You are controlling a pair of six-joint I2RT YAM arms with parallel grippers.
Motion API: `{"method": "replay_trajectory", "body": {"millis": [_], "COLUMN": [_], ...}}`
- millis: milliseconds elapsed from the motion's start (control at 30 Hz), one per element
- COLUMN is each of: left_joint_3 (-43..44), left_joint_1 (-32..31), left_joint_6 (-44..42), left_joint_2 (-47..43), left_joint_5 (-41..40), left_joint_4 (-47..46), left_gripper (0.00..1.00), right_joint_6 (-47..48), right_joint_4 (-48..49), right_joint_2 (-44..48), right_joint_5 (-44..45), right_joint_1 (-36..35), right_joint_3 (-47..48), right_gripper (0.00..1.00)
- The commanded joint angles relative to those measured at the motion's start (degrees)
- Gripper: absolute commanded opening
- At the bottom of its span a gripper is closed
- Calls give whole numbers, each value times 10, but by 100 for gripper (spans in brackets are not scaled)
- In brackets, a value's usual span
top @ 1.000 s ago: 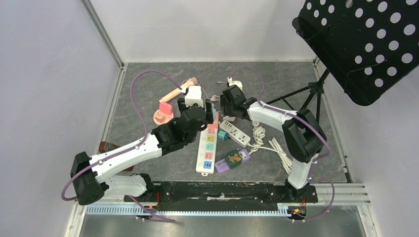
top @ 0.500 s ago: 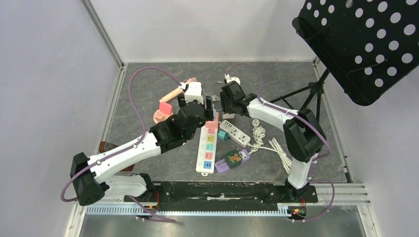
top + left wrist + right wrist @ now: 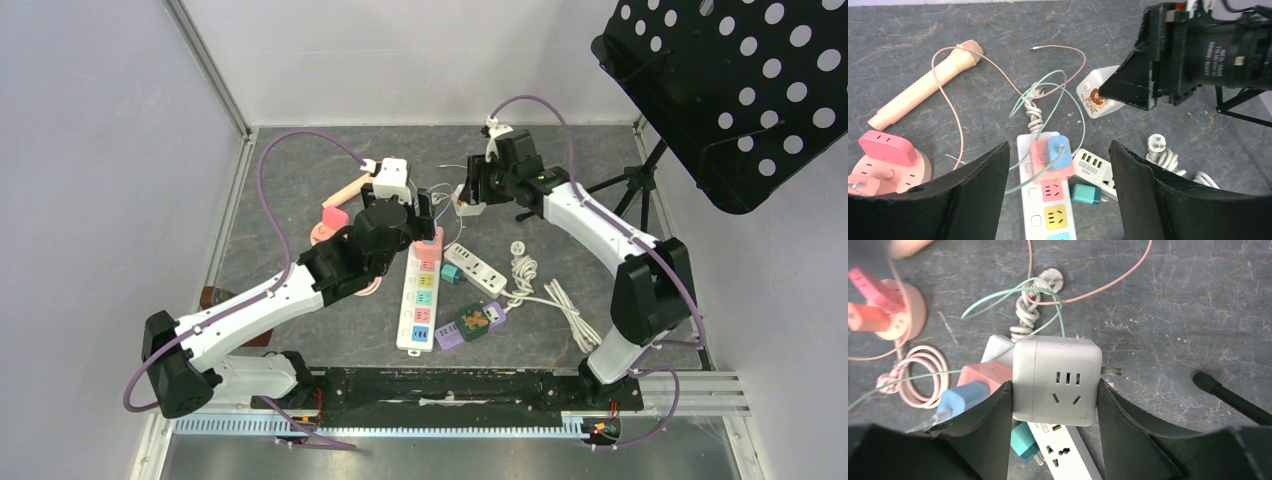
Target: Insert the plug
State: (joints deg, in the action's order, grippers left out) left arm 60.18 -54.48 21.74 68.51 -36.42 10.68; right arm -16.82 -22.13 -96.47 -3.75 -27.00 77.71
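Note:
My right gripper (image 3: pixel 470 193) is shut on a white cube socket adapter (image 3: pixel 1055 380) and holds it above the mat, socket face up; its prong shows at the right side. The cube also shows in the left wrist view (image 3: pixel 1095 97). My left gripper (image 3: pixel 1059 146) is open and empty, above the top end of the white power strip with coloured sockets (image 3: pixel 420 300). A blue plug (image 3: pixel 1060 150) sits in a pink adapter (image 3: pixel 1040 162) at that end of the strip. A small teal charger (image 3: pixel 1087 194) lies loose beside the strip.
A white USB strip (image 3: pixel 475 267) and its coiled cable (image 3: pixel 535 285) lie to the right. A purple and green adapter (image 3: pixel 468 323) lies in front. A pink round socket (image 3: pixel 328 232) and a pink tube (image 3: pixel 350 188) lie to the left. The black music stand (image 3: pixel 740 90) stands back right.
My right gripper has risen with the white cube in it. My left gripper has shifted slightly toward the back.

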Motion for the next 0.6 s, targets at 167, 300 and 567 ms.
{"method": "replay_trajectory", "body": {"millis": [167, 300, 567], "left_joint_3": [64, 43, 15], "left_joint_1": [69, 90, 123], "left_joint_6": [50, -46, -310], "left_joint_2": [1, -24, -115], "left_joint_5": [126, 196, 475], "left_joint_4": [48, 19, 60], "left_gripper": [79, 81, 91], "right_joint_6": [54, 24, -36], "right_joint_4": [60, 107, 177], "right_joint_2": [95, 113, 144], "right_joint_5": [-264, -335, -416], "right_joint_1": [40, 40, 40], "right_joint_3": [-37, -60, -89], "right_gripper": [28, 28, 28]}}
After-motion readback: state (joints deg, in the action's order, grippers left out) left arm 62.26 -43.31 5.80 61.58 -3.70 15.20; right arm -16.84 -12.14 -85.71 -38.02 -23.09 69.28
